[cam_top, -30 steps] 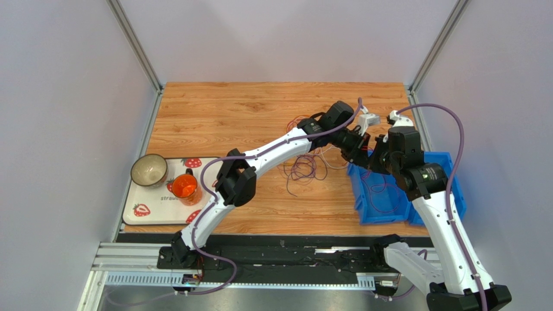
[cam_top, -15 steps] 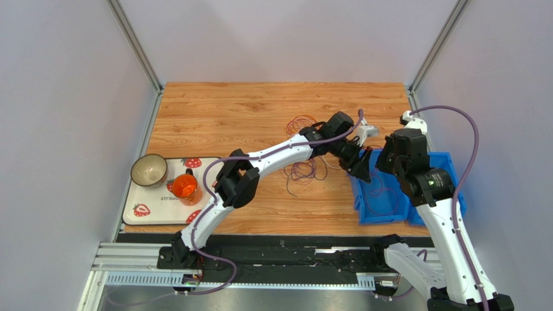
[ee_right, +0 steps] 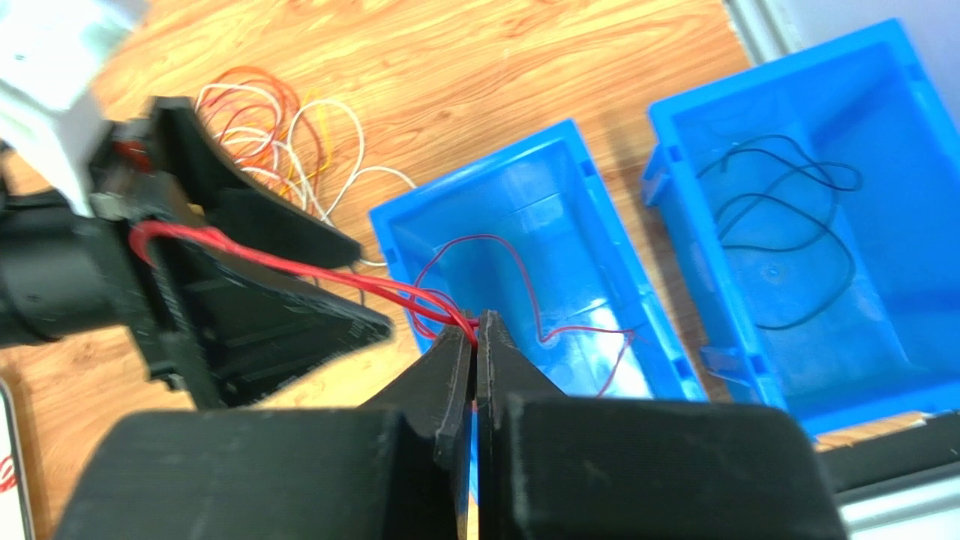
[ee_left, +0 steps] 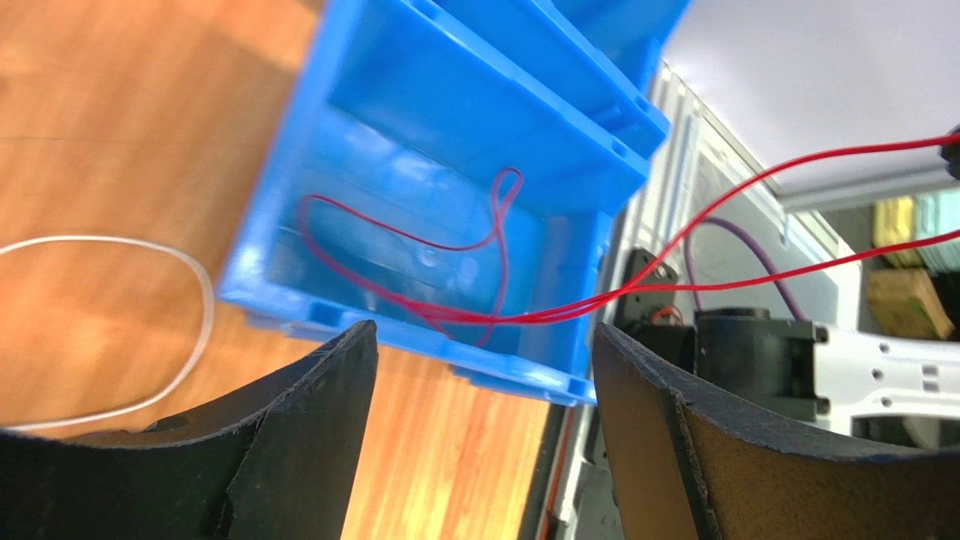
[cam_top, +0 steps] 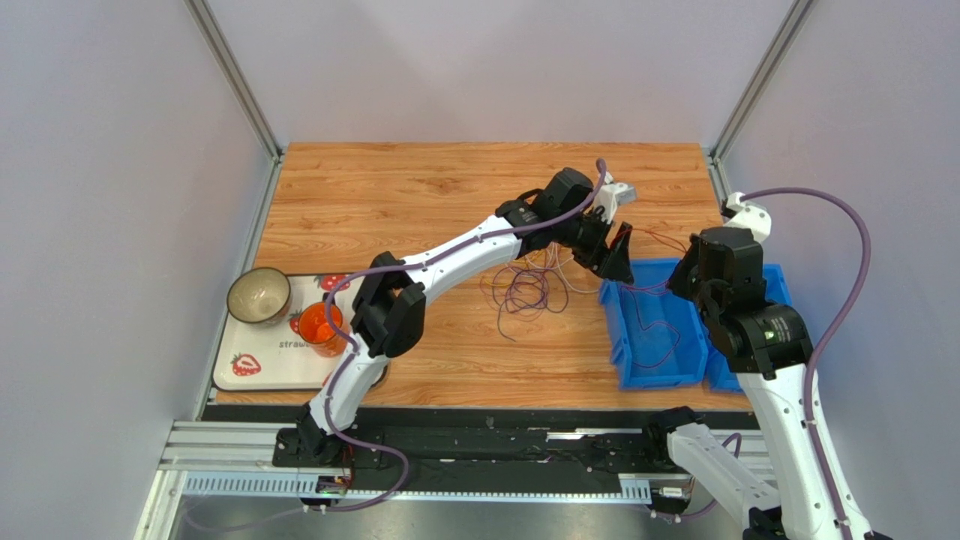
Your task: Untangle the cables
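Wooden tabletop [cam_top: 372,203] carries the tangled cables [cam_top: 525,289] just behind the left gripper [ee_left: 485,338], jaws wide and empty. Facing it, the right gripper [ee_right: 474,333] pinches a red cable [ee_right: 338,282] trailing into the blue bin [ee_right: 501,214]; draw it slowly, clear of the left fingers [ee_left: 282,450].

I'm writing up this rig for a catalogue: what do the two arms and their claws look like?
Both the left arm and right arm have white links and black joint housings, with a purple lead looped along each. The left claw and right claw each have two matte black, wedge-shaped fingers.
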